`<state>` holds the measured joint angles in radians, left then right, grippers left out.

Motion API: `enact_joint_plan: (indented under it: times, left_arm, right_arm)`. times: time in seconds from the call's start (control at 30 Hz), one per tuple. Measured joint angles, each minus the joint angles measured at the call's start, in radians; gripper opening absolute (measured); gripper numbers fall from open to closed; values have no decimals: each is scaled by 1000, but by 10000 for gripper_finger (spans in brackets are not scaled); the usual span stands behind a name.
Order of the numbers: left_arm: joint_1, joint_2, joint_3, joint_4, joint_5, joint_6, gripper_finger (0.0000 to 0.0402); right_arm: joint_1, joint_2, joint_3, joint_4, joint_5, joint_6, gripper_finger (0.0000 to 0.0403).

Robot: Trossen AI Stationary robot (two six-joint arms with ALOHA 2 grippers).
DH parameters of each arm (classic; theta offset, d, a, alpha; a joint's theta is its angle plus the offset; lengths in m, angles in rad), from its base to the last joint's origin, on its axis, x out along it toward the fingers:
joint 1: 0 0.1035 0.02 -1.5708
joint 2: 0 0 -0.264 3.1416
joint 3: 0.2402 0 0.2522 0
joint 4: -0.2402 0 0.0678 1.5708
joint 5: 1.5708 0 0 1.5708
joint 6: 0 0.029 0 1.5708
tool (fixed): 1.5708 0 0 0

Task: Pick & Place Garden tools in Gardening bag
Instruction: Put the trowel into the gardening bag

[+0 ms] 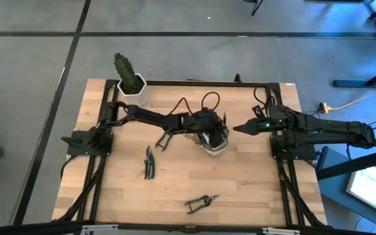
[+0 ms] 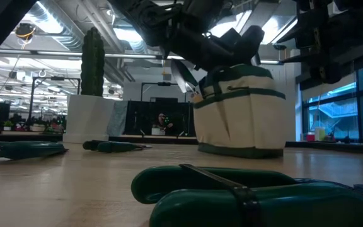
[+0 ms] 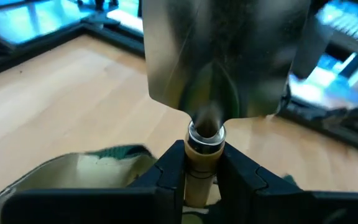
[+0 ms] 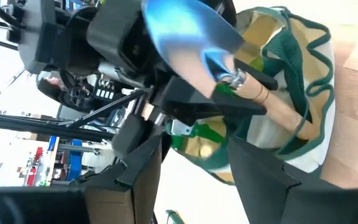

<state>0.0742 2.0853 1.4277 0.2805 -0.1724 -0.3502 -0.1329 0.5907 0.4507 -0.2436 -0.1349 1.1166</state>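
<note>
The olive-and-cream gardening bag (image 1: 215, 143) stands upright on the table's middle (image 2: 241, 113). My left gripper (image 3: 201, 180) is over its mouth, shut on a wooden-handled silver trowel (image 4: 191, 37). The trowel's blade (image 2: 183, 74) sticks up above the bag's left side. My right gripper (image 1: 241, 128) hovers open just right of the bag and touches nothing. Two pruning shears (image 1: 149, 162) (image 1: 201, 203) lie flat on the wood toward the near edge. My left gripper pinches the trowel's wooden handle just below the metal collar (image 3: 201, 163) between its two fingers. The fingers come from the table's left, slanting down, and lie across the handle. The trowel is tilted, blade up, and the handle's free end (image 4: 288, 118) reaches into the bag's mouth.
A cactus in a white pot (image 1: 130, 83) stands at the far left corner. Black frame rails (image 1: 286, 176) run along the table's left and right sides. Bare wood lies between the shears and the bag.
</note>
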Motion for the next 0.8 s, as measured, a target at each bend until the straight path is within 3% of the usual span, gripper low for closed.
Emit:
enact_joint_plan:
  times: [0.3,0.6,0.8]
  left_arm:
    - [0,0,0,-34,20,46,62]
    - [2,0,21,-79,39,52,63]
    - [2,0,61,-121,35,117,66]
  right_arm:
    - [0,0,0,11,0,-3,190]
    - [-14,-3,1,159,0,23,190]
    - [-57,7,68,120,-4,39,194]
